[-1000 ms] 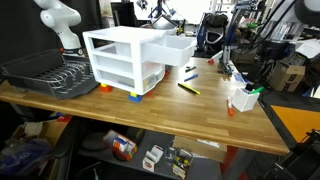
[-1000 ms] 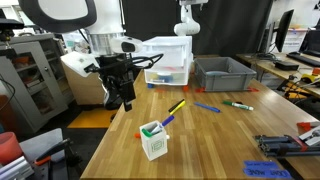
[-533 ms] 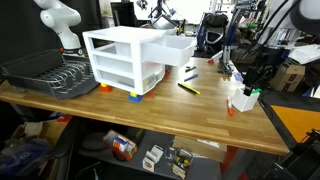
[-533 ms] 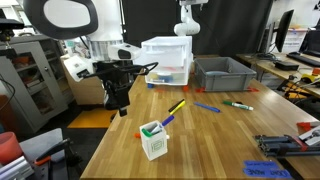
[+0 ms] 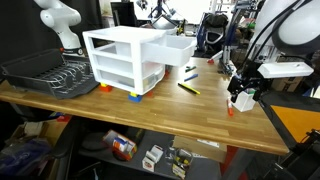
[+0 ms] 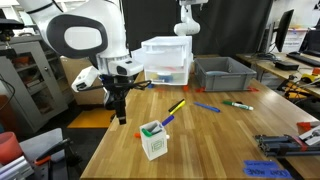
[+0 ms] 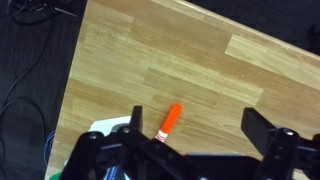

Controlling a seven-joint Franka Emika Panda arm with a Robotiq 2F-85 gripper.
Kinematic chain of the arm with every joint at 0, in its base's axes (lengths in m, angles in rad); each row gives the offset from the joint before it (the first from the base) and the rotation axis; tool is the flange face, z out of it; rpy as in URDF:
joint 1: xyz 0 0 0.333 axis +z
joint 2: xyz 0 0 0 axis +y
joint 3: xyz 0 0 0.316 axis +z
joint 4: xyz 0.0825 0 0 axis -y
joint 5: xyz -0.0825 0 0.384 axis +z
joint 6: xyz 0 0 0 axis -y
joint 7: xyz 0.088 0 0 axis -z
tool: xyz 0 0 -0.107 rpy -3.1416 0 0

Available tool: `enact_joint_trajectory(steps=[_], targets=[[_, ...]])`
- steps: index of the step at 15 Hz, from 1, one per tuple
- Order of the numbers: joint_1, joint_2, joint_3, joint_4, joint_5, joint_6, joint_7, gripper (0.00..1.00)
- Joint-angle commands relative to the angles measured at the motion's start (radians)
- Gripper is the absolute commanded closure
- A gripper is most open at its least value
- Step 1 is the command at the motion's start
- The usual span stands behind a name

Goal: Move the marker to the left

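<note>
The marker is short and orange-red with a whitish end. It lies flat on the wooden table near a corner, beside a white box, in both exterior views (image 5: 229, 111) (image 6: 137, 135). In the wrist view the marker (image 7: 170, 122) lies near one finger of my gripper (image 7: 195, 125). The gripper is open and empty, and it hangs above the marker, apart from it, in both exterior views (image 5: 244, 92) (image 6: 121, 112).
A small white box (image 6: 152, 141) holding a green-tipped marker stands next to the marker. A yellow-and-black pen (image 6: 177, 105), a blue pen (image 6: 207, 107) and a green marker (image 6: 238, 104) lie mid-table. White drawers (image 5: 125, 60), a dish rack (image 5: 45, 72) and a grey bin (image 6: 225, 72) stand further back.
The arm has swung in over the table corner and the gripper has come down closer to the marker. The marker has not moved.
</note>
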Motion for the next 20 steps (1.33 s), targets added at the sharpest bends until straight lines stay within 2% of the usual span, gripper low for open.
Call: enact_joint_trajectory(steps=[1,4,8,16,17,18,20], targets=[[0.0,0.106,-0.016,0.042,0.035,0.067,0.121,0.0],[0.029,0.18,-0.061,0.073,0.01,0.135,0.212,0.0],[0.06,0.253,-0.113,0.112,0.035,0.201,0.274,0.0],[0.077,0.332,-0.114,0.139,0.151,0.25,0.287,0.0],[0.077,0.336,-0.113,0.139,0.161,0.256,0.285,0.11],[0.081,0.341,-0.117,0.138,0.166,0.264,0.285,0.28],[0.08,0.354,-0.119,0.138,0.178,0.278,0.279,0.42]])
